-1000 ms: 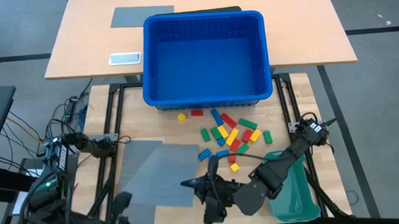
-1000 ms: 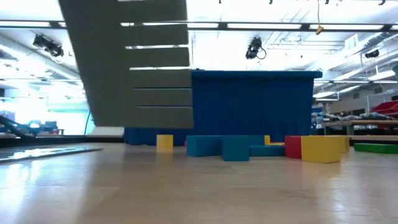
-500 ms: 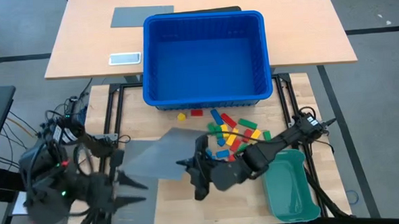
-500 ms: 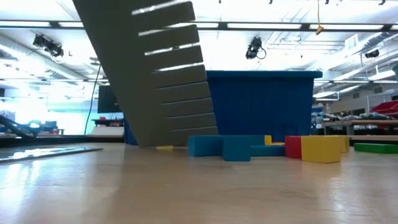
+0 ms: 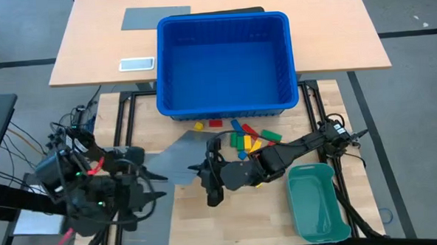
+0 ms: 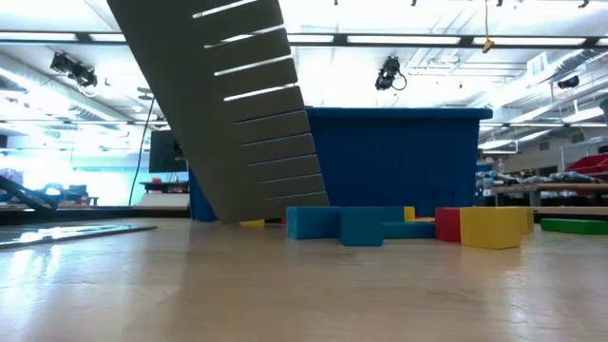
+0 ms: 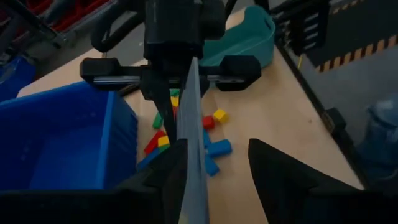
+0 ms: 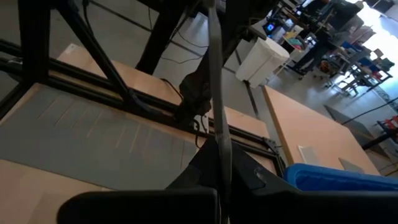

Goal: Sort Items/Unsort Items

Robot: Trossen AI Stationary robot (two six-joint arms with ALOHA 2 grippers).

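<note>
Wooden table [image 5: 193, 219]: right pincer [image 5: 209, 167] pinches grey divider sheet [image 5: 177, 155] near blocks [image 5: 250, 139].

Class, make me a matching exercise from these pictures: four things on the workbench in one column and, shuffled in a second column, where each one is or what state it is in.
1. blue bin
2. green tray
3. grey slotted sheet
4. toy blocks

A. lifted and tilted
B. scattered just in front of the bin
C. far edge of the bench, centre
D. near right corner, nothing in it

Pairs: 1-C, 2-D, 3-A, 4-B
</note>
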